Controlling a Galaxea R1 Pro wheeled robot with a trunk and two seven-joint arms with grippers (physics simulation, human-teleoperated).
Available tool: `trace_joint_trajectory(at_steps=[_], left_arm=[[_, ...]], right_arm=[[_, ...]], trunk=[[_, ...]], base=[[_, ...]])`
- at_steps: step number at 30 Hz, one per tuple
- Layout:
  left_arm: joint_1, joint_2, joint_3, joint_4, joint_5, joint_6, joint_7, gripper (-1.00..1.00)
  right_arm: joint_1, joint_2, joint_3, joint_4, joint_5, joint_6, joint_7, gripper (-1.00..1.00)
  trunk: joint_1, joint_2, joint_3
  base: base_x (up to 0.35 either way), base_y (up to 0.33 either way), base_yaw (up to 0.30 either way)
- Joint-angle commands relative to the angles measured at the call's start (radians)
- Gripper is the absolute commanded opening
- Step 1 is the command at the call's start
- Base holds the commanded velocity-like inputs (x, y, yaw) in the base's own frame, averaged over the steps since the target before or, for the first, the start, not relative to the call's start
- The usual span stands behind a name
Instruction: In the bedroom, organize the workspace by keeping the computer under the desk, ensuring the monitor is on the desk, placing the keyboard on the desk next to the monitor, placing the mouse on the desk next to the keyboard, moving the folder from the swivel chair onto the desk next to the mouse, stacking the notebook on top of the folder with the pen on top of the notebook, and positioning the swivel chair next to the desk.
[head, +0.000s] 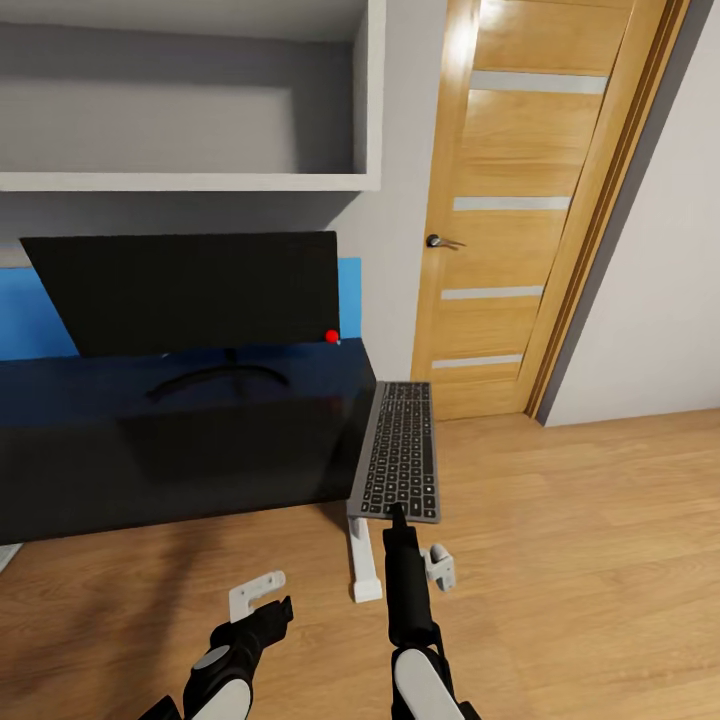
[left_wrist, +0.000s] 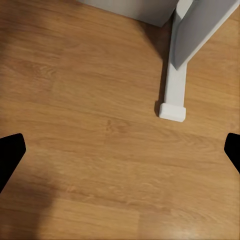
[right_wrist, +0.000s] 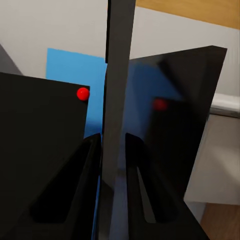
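Carrying keyboard toward dark worktop (head: 180, 440), beside monitor (head: 190, 290).

Keyboard (head: 400, 450) held off the worktop's right edge, pinched at its near end by right tool (head: 398, 515), probably for sliding alongside monitor; left tool (left_wrist: 120, 150) spread wide, empty, over floor.

A wooden door (head: 510, 200) with pale horizontal strips stands closed at the right, its metal handle (head: 442, 241) on the left edge. A white shelf (head: 190, 180) hangs on the grey wall. A blue panel (head: 30, 320) sits against that wall. The wood floor (head: 580, 560) is light brown and bears a white leg (left_wrist: 174, 85).
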Motion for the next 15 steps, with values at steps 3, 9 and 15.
trace_joint_trajectory(at_steps=[3, 9, 15], left_arm=[[-0.001, 0.001, -0.001, -0.002, 0.002, 0.005, 0.006, 1.00], [-0.001, 0.001, -0.002, -0.002, 0.002, 0.005, 0.006, 1.00], [-0.001, 0.001, -0.001, -0.002, 0.002, 0.005, 0.006, 1.00]], right_arm=[[-0.001, 0.000, 0.002, 0.000, -0.005, -0.006, 0.001, -1.00], [-0.001, 0.000, 0.000, -0.001, -0.005, -0.006, 0.002, -1.00], [-0.001, -0.002, -0.001, -0.001, -0.004, -0.009, 0.003, -1.00]], trunk=[[0.000, -0.001, -0.001], [0.000, -0.001, -0.001], [0.000, -0.001, -0.001]], base=[[0.003, 0.003, 0.000], [0.000, 0.000, 0.000], [0.000, 0.000, 0.000]])
